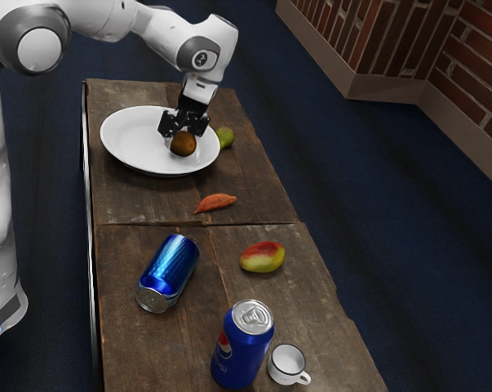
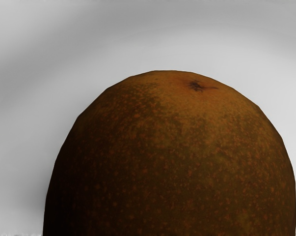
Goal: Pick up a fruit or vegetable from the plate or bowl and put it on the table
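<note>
"Where do you have your gripper (image 1: 183, 129)?"

"You have it at the far end of the table (image 1: 139, 200), right above 1 round brown fruit (image 1: 183, 144)."

"How wide is it, and do you have hold of the fruit?"

"You can't tell either from here. The fruit is over the right part of your white plate (image 1: 139, 140)."

"And around that?"

"You've 1 green fruit (image 1: 225, 136) just beyond the plate's right rim. Nearer you see 1 orange root (image 1: 216, 202), then 1 red-and-yellow mango (image 1: 263, 257), with 1 blue can (image 1: 169, 273) on its side to the left. Nearest are 1 upright Pepsi can (image 1: 242, 345) and, just right of it, 1 white mug (image 1: 287, 365)."
</note>
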Robot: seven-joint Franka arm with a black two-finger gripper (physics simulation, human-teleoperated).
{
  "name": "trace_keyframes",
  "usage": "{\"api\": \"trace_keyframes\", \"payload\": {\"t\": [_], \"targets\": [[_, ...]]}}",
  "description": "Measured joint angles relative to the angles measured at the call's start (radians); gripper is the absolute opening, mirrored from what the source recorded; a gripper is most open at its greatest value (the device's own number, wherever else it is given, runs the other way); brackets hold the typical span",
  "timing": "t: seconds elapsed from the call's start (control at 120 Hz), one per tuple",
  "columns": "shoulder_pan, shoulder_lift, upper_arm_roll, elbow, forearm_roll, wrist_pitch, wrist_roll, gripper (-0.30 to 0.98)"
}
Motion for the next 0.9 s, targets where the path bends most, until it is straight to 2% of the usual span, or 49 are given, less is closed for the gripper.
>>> {"api": "trace_keyframes", "payload": {"t": [0.15,0.283,0.475,0.675,0.808,0.9], "targets": [[-0.001,-0.013,-0.002,0.028,-0.013,-0.006,0.005,0.27],[0.000,-0.018,-0.034,0.122,-0.060,-0.030,0.008,0.27],[0.012,0.010,-0.270,0.205,-0.137,-0.049,0.009,0.27],[-0.127,0.051,-0.433,0.235,-0.199,-0.046,0.007,0.26],[-0.251,0.064,-0.453,0.236,-0.209,-0.036,0.007,0.26],[-0.227,0.072,-0.448,0.243,-0.210,-0.026,0.009,0.26]]}}
